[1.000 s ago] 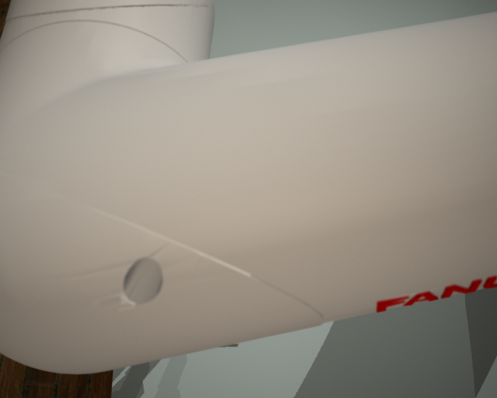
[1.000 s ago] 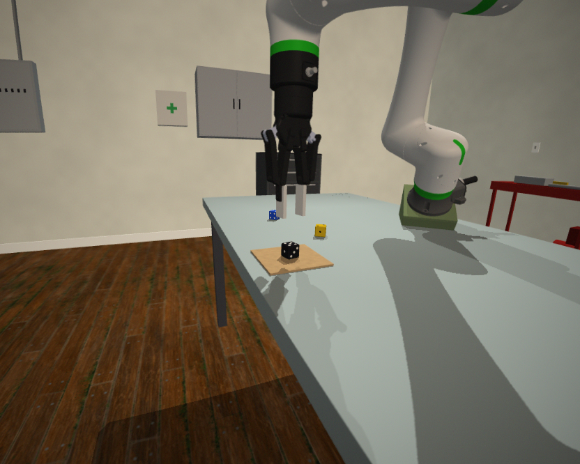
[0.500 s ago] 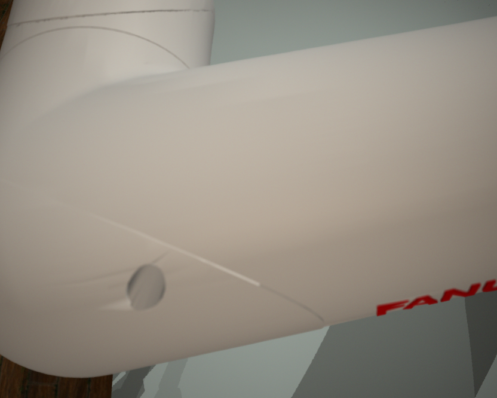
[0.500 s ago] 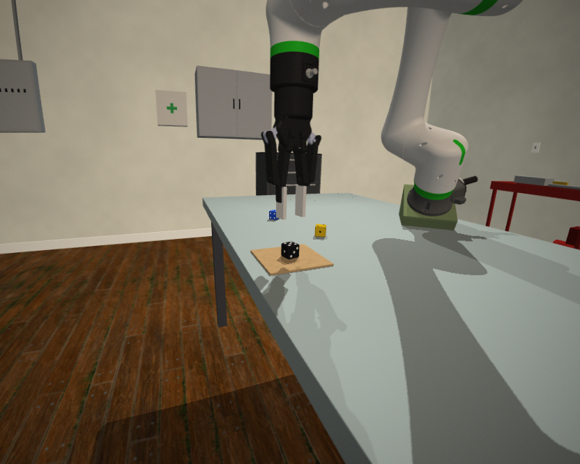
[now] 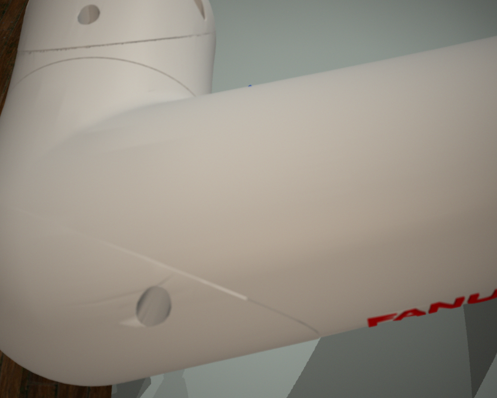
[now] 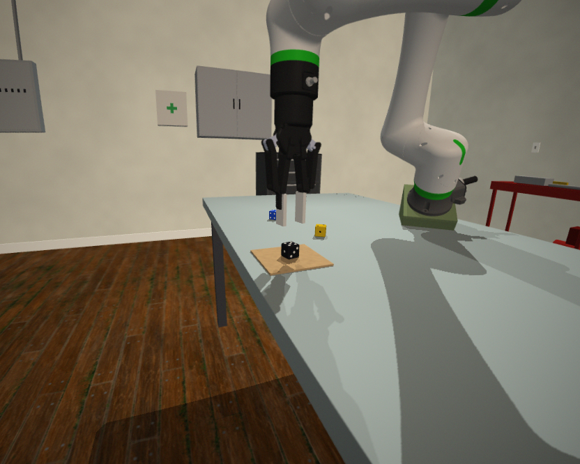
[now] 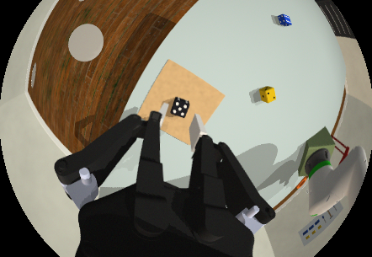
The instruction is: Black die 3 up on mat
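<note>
The black die sits flat on the tan mat, inside its edges, and its 5 face looks to be on top. My gripper points down with its pale fingertips partly apart and nothing between them. It hangs well above the table; in the exterior view the fingertips appear higher than the die and behind it. In the top view the arm hides the gripper, the black die and the mat.
A yellow die stands on the table beside the mat. A blue die lies farther back. The mat is close to the table's long edge. The robot's green base block stands on the table.
</note>
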